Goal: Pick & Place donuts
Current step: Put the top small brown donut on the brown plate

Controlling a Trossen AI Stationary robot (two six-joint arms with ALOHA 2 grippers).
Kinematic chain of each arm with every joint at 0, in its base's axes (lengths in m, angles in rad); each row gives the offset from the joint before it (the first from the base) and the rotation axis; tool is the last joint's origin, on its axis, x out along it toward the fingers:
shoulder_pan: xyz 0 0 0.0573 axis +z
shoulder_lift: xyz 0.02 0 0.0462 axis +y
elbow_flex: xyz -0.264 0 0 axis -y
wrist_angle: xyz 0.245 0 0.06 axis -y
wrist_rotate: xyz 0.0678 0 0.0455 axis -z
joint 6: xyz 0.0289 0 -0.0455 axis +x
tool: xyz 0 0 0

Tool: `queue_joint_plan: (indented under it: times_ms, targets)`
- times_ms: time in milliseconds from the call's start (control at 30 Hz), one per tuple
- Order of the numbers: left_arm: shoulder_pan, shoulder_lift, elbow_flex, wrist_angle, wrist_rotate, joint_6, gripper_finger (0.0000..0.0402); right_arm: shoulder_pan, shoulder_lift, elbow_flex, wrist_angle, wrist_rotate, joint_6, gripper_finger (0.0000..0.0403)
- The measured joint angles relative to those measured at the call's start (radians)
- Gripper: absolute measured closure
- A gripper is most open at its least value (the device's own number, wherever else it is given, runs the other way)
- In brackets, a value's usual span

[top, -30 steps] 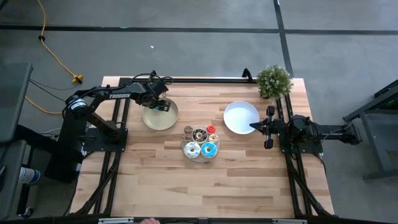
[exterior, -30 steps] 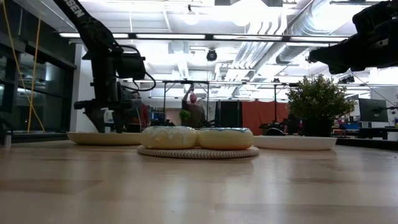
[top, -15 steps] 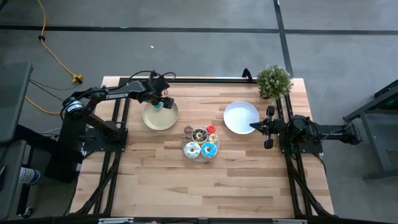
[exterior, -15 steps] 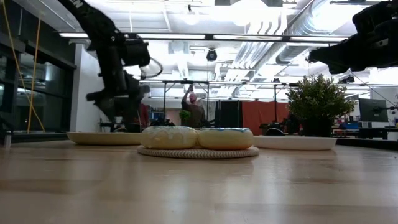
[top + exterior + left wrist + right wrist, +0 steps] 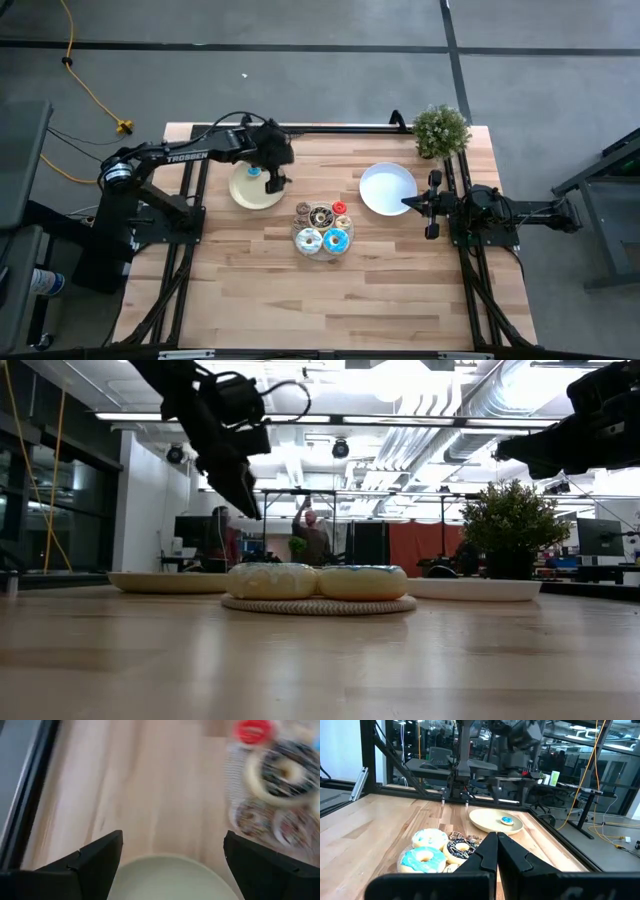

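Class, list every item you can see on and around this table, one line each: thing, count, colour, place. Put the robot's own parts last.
Donuts: several, blue, white, chocolate, red; clustered mid-table on a woven mat.
Blue donut: one; on the tan plate, left.
White plate: one; right, bare.
Potted plant: one, green; far right corner.
Yellow cable: one; floor, left.
Left gripper: fingers open, above the tan plate's edge.
Right gripper: fingers shut, at the white plate's edge.

Bright overhead lighting; blurred wrist view.
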Motion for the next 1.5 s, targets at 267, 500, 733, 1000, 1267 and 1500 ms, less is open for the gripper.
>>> queue_joint_plan:
  times_ms: [267, 500, 733, 1000, 1267, 1500]
  targets:
    - [-0.059, 0.053, -0.002, 0.018, 0.211, 0.357, 0.0067, 0.000, 0.000, 0.000, 0.000, 0.000, 0.000, 0.0402]
    - [-0.086, 0.135, -0.003, 0.075, 0.297, 0.528, 0.0067, 0.000, 0.000, 0.000, 0.000, 0.000, 0.000, 0.0402]
    - [-0.091, 0.175, -0.004, 0.072, 0.298, 0.665, 0.0067, 0.000, 0.000, 0.000, 0.000, 0.000, 0.000, 0.0402]
    - [-0.091, 0.228, -0.003, 0.070, 0.321, 0.746, 0.0067, 0.000, 0.000, 0.000, 0.000, 0.000, 0.000, 0.0402]
    - [-0.091, 0.288, -0.004, 0.096, 0.340, 0.748, 0.0067, 0.000, 0.000, 0.000, 0.000, 0.000, 0.000, 0.0402]
    - [-0.090, 0.301, -0.004, 0.123, 0.349, 0.749, 0.0067, 0.000, 0.000, 0.000, 0.000, 0.000, 0.000, 0.0402]
